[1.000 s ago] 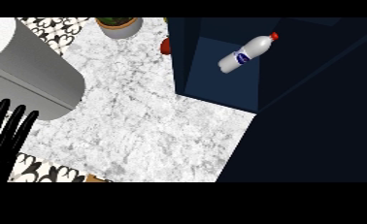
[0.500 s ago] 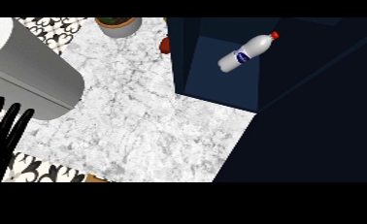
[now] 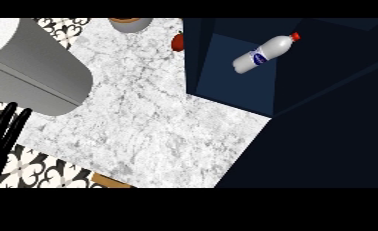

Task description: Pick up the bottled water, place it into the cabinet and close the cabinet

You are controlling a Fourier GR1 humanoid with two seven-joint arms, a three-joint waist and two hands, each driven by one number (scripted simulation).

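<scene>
The bottled water (image 3: pixel 264 55), pale grey with a red cap and a blue label, lies on its side inside the dark blue cabinet (image 3: pixel 221 82) at the upper right. The cabinet's dark door (image 3: pixel 325 140) fills the right and lower right of the view. Only straight black fingers of my left hand (image 3: pixel 10 125) show at the left edge, far from the bottle and touching nothing. My right hand is out of sight.
A large grey rounded body (image 3: pixel 40 75) lies over the left of the marble counter (image 3: pixel 155 125). A grey pot (image 3: pixel 129 24) stands at the top edge, and a small red object (image 3: pixel 177 42) sits against the cabinet's left wall.
My left hand has slid further left and down, so less of it shows. The bottle and the cabinet are where they were.
</scene>
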